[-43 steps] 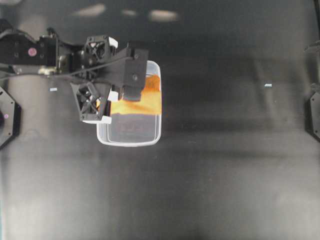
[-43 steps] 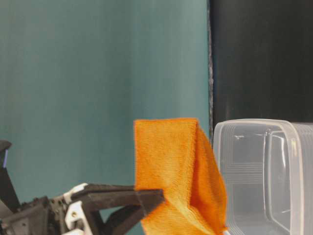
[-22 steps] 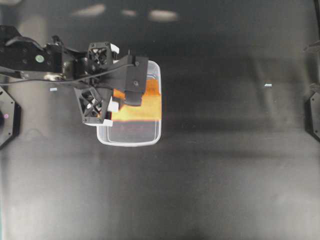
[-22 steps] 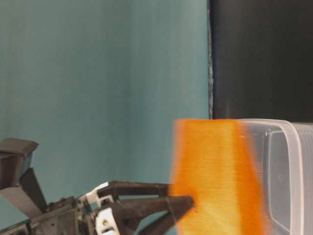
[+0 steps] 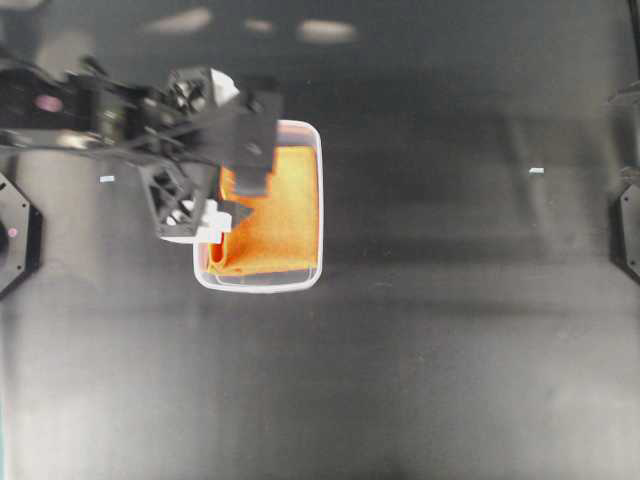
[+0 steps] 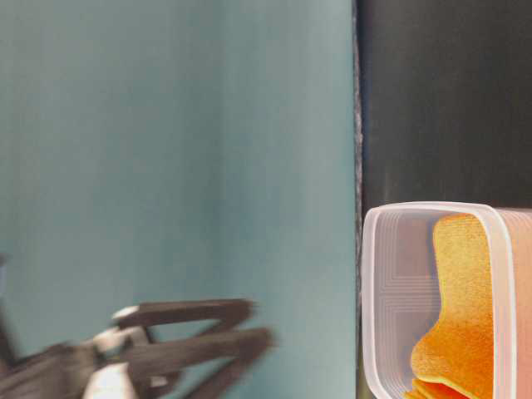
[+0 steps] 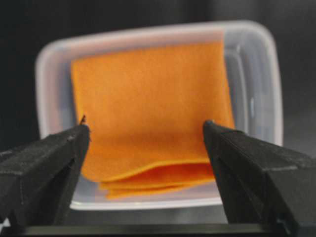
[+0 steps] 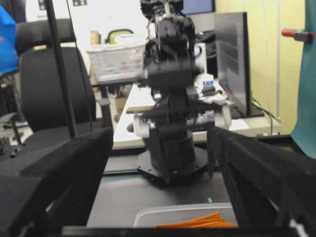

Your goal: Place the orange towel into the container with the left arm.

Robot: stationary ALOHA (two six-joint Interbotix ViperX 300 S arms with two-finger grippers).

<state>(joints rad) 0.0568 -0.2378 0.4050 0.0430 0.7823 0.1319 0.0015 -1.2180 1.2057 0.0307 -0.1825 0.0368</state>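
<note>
The orange towel [image 5: 285,215] lies folded inside the clear container [image 5: 262,287], free of any grip. My left gripper [image 5: 218,150] hovers over the container's left rim, open, with nothing between its fingers. In the left wrist view the towel [image 7: 153,108] fills most of the container [image 7: 54,52], and the two black fingers of the left gripper [image 7: 145,126] stand wide apart above its near edge. In the table-level view the blurred left gripper [image 6: 259,322] is left of the container [image 6: 391,291], and the towel [image 6: 461,316] rests inside. My right gripper [image 8: 160,143] is open and empty, far from the container [image 8: 163,212].
The black tabletop [image 5: 450,350] spreads to the right of and below the container. The left arm's base [image 8: 170,98] stands beyond the container in the right wrist view. Part of the right arm's mount [image 5: 628,230] shows at the overhead view's right edge.
The left gripper has opened and let go of the orange towel. The towel has dropped from hanging upright to lying in the container. The gripper has drawn back a little to the left.
</note>
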